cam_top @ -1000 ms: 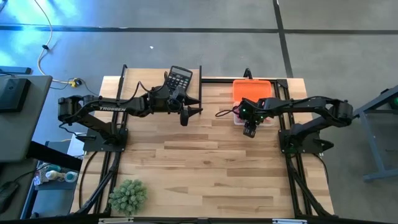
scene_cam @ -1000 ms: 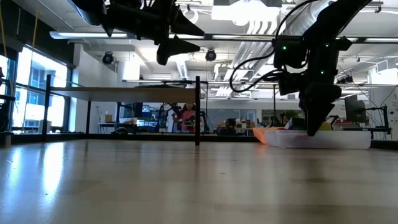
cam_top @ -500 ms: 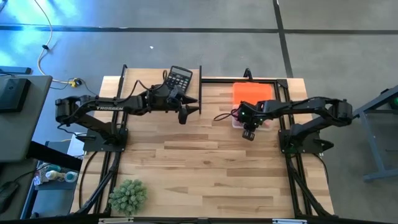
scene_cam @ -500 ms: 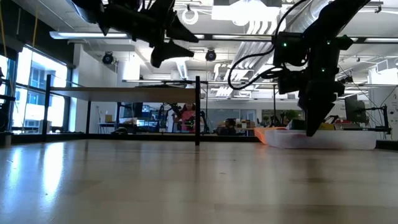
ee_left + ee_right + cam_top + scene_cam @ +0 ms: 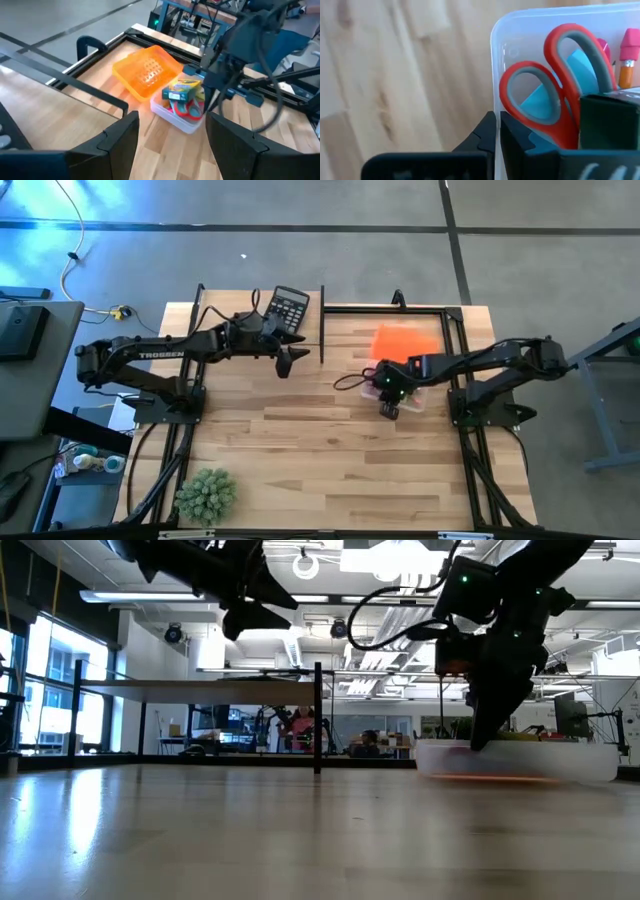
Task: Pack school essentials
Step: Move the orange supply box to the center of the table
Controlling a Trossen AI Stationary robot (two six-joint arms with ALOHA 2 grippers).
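The right gripper is clamped on the rim of the clear plastic box; red-handled scissors lie inside, just beyond. The left gripper is held apart, raised near the black calculator.

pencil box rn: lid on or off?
Off. The clear box stands open-topped, red-handled scissors and a crayon pack showing inside. Its orange lid lies on the table beside it.

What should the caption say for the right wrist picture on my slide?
Right gripper pinches the clear box's rim beside red-handled scissors packed inside.
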